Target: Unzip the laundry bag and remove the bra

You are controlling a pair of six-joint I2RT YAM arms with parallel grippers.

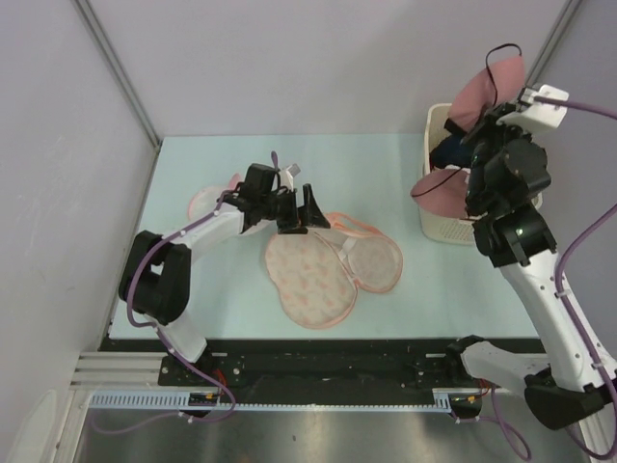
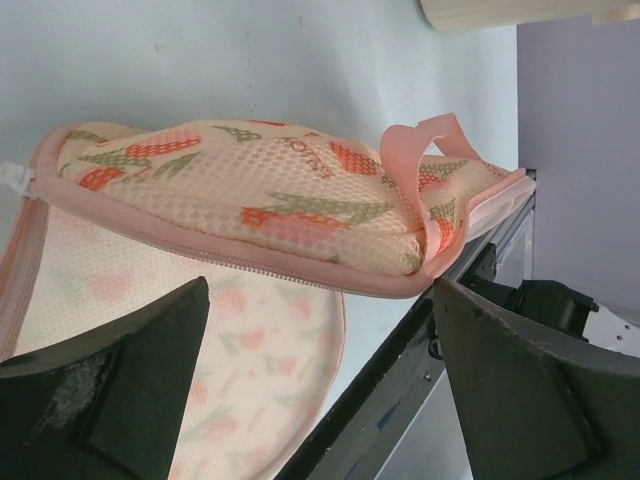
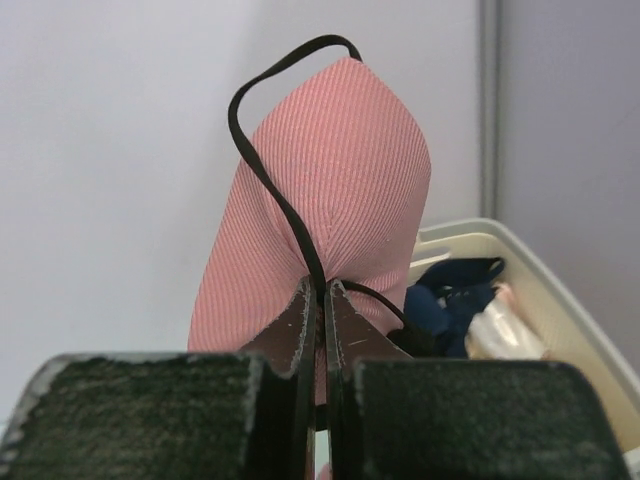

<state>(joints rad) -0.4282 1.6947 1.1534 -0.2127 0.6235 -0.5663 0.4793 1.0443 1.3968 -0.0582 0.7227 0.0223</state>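
The laundry bag [image 1: 313, 275] lies unzipped on the pale table, its two printed halves spread apart. In the left wrist view its upper half [image 2: 260, 190] with the pink loop [image 2: 420, 150] sits above the flat lower half [image 2: 230, 330]. My left gripper [image 1: 301, 214] [image 2: 320, 400] hovers over the bag's far edge, open and holding nothing. My right gripper [image 1: 485, 121] [image 3: 325, 290] is raised over the basket, shut on the bra [image 1: 482, 89] [image 3: 335, 190]. One pink cup stands above the jaws with a dark strap looping over it. The other cup [image 1: 440, 198] hangs against the basket's side.
A white basket [image 1: 453, 230] [image 3: 545, 265] stands at the table's right, with a navy garment [image 3: 455, 290] and pale cloth inside. A round white cloth with a pink edge [image 1: 205, 203] lies partly under the left arm. Grey walls close in the table.
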